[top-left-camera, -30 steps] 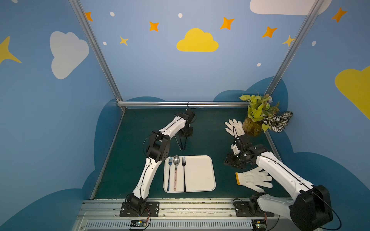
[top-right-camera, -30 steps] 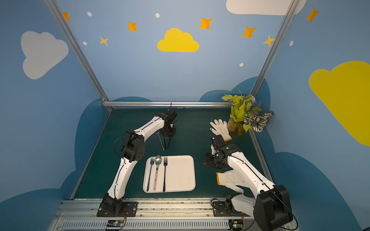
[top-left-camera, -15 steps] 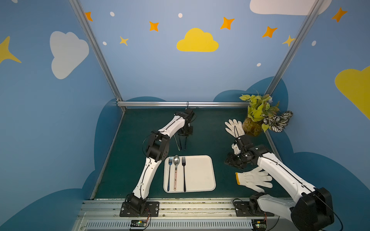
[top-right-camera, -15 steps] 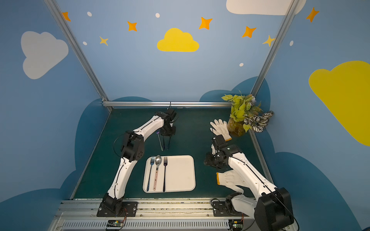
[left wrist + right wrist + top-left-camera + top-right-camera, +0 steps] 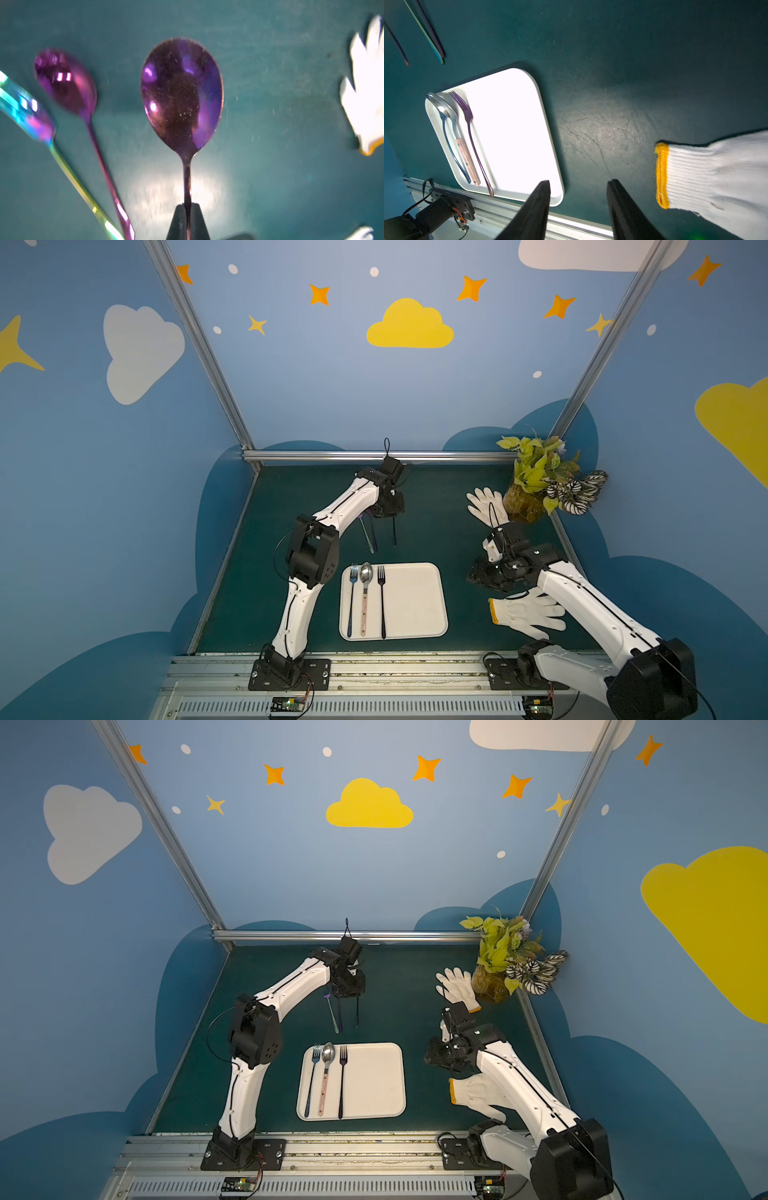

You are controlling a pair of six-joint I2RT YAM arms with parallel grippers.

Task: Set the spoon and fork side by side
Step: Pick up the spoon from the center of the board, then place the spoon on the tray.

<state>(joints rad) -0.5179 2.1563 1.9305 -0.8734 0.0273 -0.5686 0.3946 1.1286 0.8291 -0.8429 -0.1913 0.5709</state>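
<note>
Blue walls with painted clouds and stars are seen around a dark green desk (image 5: 436, 506). A white tray (image 5: 415, 601) is placed at the near edge of the desk. Three pieces are already laid on its left part, parallel and close together: a blue fork (image 5: 351, 601), a wood-handled spoon (image 5: 365, 597) and a dark fork (image 5: 381, 601). The rest of the tray is bare.

The left arm is stretched toward the far side of the desk. The left tool (image 5: 187, 207) is clamped tight on the thin handle of a purple spoon (image 5: 181, 93), with the bowl pointed away from the tool. The spoon is lifted off the desk. Just beside it a small purple spoon (image 5: 66, 83) and an iridescent fork (image 5: 27, 112) are left lying on the desk, handles nearly touching; both are blurred.

The right tool (image 5: 579, 182) is held over bare desk between the tray and a white glove (image 5: 716, 176), jaws apart, nothing between them. A second glove (image 5: 484, 506) and a potted plant (image 5: 540, 481) are seen at the far right, away from the work.

Progress is judged as partway. One spoon-and-fork set looks done on the tray, and the dark fork appears to be waiting for a partner. The gripped purple spoon is probably meant for the spot next to it. The carry and the placing are not yet done, and two pieces are left on the desk.
</note>
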